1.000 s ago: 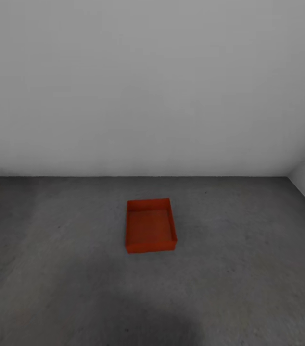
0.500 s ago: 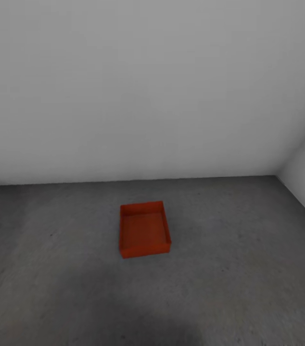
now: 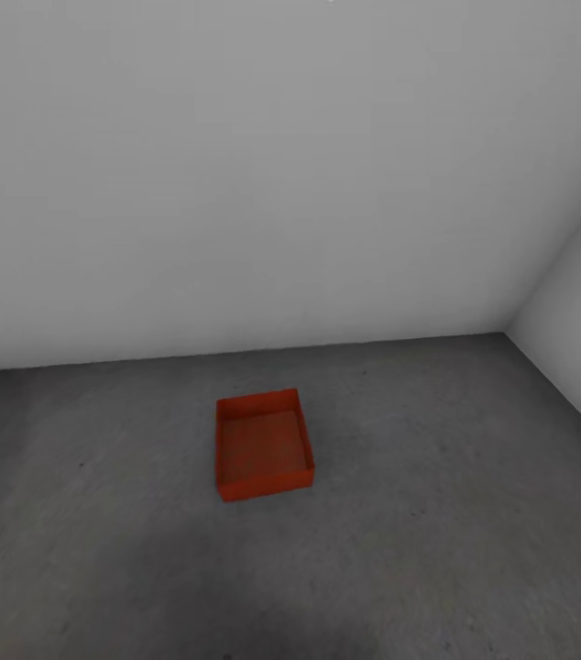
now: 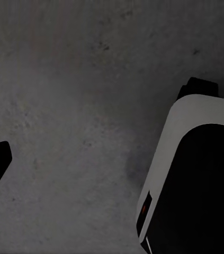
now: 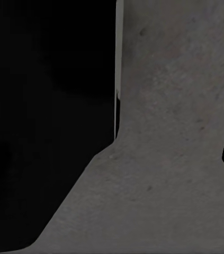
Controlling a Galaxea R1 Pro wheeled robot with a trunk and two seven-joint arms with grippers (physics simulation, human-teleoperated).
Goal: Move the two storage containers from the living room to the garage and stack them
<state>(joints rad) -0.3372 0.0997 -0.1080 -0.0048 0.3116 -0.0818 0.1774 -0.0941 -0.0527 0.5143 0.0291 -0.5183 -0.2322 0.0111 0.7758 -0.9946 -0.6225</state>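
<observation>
Both wrist views look down on dark mottled concrete floor point(image 4: 64, 132) past black and white robot parts, with only slivers of fingers, so I cannot tell whether either gripper is apart or together. In the head view, one orange-red storage container point(image 3: 263, 444) sits empty at lower centre, open floor all round. Behind, grey-white walls point(image 3: 263, 174) meet at right.

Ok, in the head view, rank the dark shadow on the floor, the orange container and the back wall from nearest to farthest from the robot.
1. Dark shadow: on the floor at the view's bottom edge.
2. Orange container: mid-floor, standing alone.
3. Back wall: behind the container.
</observation>
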